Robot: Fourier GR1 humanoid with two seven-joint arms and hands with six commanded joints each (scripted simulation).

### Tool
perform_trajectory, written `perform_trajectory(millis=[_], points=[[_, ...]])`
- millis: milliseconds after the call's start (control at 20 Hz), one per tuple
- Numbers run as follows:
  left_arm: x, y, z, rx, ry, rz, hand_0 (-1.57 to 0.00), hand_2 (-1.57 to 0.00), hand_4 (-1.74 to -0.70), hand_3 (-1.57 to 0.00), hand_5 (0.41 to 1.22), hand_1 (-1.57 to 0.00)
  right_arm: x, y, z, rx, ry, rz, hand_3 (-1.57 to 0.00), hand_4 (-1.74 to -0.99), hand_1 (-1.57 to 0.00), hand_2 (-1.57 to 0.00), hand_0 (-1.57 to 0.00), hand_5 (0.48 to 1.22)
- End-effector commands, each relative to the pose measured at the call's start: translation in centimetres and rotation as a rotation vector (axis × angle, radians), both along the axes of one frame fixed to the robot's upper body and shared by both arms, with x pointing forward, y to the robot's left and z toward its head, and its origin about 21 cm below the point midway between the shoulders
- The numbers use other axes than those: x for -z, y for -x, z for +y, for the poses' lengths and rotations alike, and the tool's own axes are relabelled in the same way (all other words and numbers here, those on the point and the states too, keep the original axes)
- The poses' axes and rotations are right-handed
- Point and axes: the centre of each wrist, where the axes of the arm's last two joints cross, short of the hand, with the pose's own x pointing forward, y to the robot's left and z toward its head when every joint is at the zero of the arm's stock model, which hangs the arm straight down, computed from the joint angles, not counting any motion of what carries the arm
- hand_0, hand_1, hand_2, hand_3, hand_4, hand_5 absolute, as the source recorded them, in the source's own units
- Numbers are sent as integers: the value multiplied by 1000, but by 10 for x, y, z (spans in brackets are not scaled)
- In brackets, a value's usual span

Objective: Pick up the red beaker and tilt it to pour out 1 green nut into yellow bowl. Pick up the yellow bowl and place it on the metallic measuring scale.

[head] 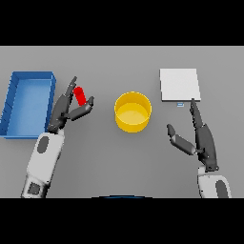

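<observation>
The red beaker (80, 96) is seen left of the table's centre, standing upright. It is set between the fingers and the thumb of the left hand (66, 110); the fingers (65, 97) are stretched up along its left side and the thumb (83, 110) is bent beneath its lower end, though whether the beaker is gripped or touched by them cannot be made out. No green nut can be discerned.

The yellow bowl (133, 111) is found to the right of the beaker, near the middle of the grey table (124, 162), upright and apart from both hands. Its inside is shown as plain yellow.

Further right and toward the far side, the metallic measuring scale (179, 85) is laid flat as a pale square plate, with a small display strip at its near edge. Nothing is carried on it.

The right hand (202, 138) is held open just in front of the scale, its fingers straight and pointed at the scale's near edge, its thumb spread toward the bowl. Nothing is held by it.

A blue bin (10, 102) is placed at the table's left edge, just beside the left hand.
</observation>
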Motion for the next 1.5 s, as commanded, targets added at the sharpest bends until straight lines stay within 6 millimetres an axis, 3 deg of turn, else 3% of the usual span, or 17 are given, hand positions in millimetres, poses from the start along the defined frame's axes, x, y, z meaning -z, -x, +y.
perform_trajectory(millis=[0,450,500,600,700,850,900,1050,1250,1450], points=[[2,-2,-4,1,1,7,1,1,-1290,1,684,1,-1,-1,3,-11,-13,4,1,-1269,1,1,1,643],[11,-22,-10,0,57,-8,1,0,-1348,1,704,1,-2,-2,-1,7,-8,10,1,-1261,1,1,1,641],[11,-23,-11,-9,75,-21,1,-67,-1378,-31,724,-26,-2,-1,-4,7,-7,9,1,-1259,1,1,1,642],[11,-26,-15,-30,113,-15,-285,-364,-1449,-292,783,-328,-3,1,1,3,-6,-6,1,-1258,1,1,1,644],[9,-29,-16,-50,92,-4,-662,-733,-1500,-724,941,-699,-3,1,-2,15,-4,4,1,-1255,1,1,1,644],[4,-36,-21,-27,48,2,-1106,-1142,-1603,-974,1078,-1125,-2,2,-1,18,-5,8,1,-1252,1,1,1,644],[7,-33,-23,-10,44,-5,-1199,-1228,-1571,-1093,1106,-1214,-1,3,-1,14,-7,14,1,-1250,1,1,1,643],[7,-31,-25,-8,46,4,-1380,-1395,-1505,-1326,1162,-1388,-1,1,0,19,-10,14,1,-1257,1,1,1,645],[3,-33,-29,-46,107,-49,-1493,-1499,-1644,-1471,1132,-1496,-1,0,0,15,-16,7,1,-1262,1,1,1,646],[-19,-36,-26,-65,113,-124,-1539,-1542,-1701,-1530,1114,-1540,-1,4,-2,16,3,-12,1,-1259,1,1,1,649]])
